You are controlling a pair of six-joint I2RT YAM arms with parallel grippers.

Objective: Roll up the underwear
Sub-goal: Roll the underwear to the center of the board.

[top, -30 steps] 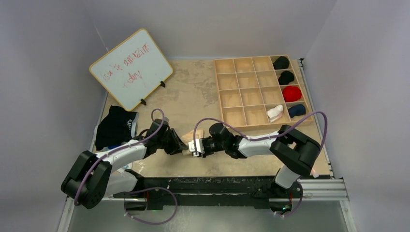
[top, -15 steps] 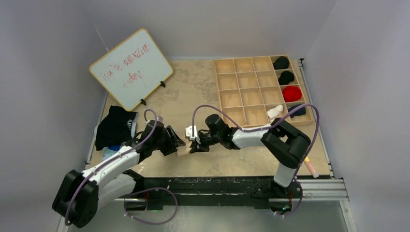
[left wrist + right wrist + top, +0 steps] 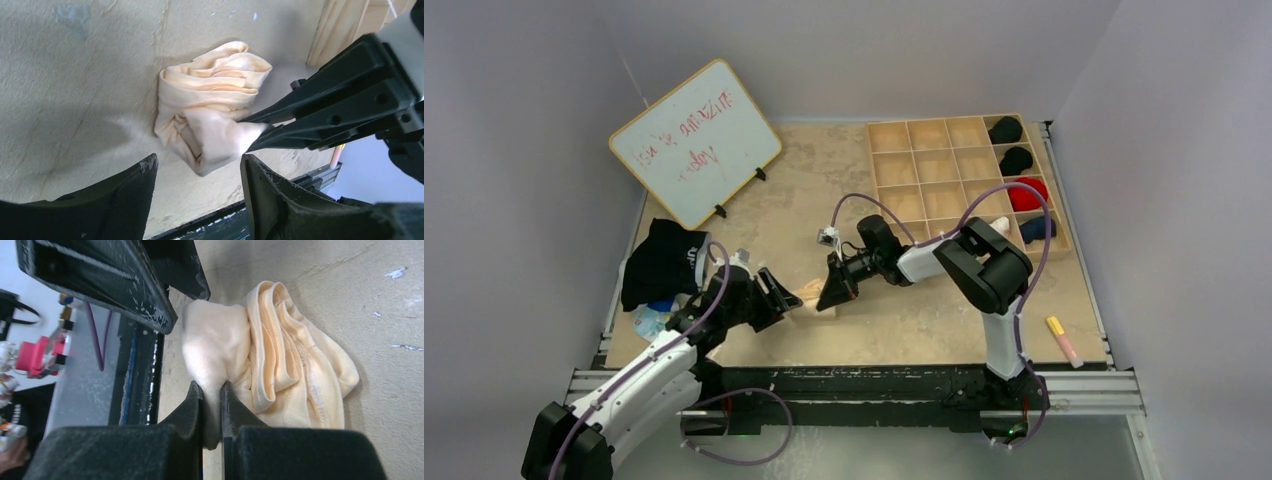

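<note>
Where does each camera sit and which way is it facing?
Top external: above and behind, looking down on the tan table; left arm and right arm show.
Left wrist: on the left arm, facing the crumpled cream cloth underwear; open left gripper shows.
Right wrist: facing it from opposite; right gripper pinches it.
Shared: both wrist views show the underwear.
</note>
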